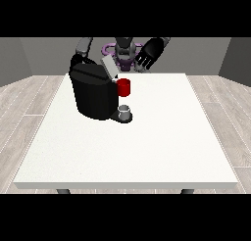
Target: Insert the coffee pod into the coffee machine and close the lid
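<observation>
White bench (162, 147) carries my coffee machine (93, 95) near its far edge, lid (109, 67) up for loading; grey cup (125, 109) at its base; robot hand (151, 51) at view's right hovers, fingers spread, holding nothing

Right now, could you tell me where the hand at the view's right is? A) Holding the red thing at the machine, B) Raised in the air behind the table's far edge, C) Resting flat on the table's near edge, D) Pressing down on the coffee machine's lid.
B: the hand at the view's right is up in the air beyond the table, touching neither the coffee machine nor anything else.
</observation>
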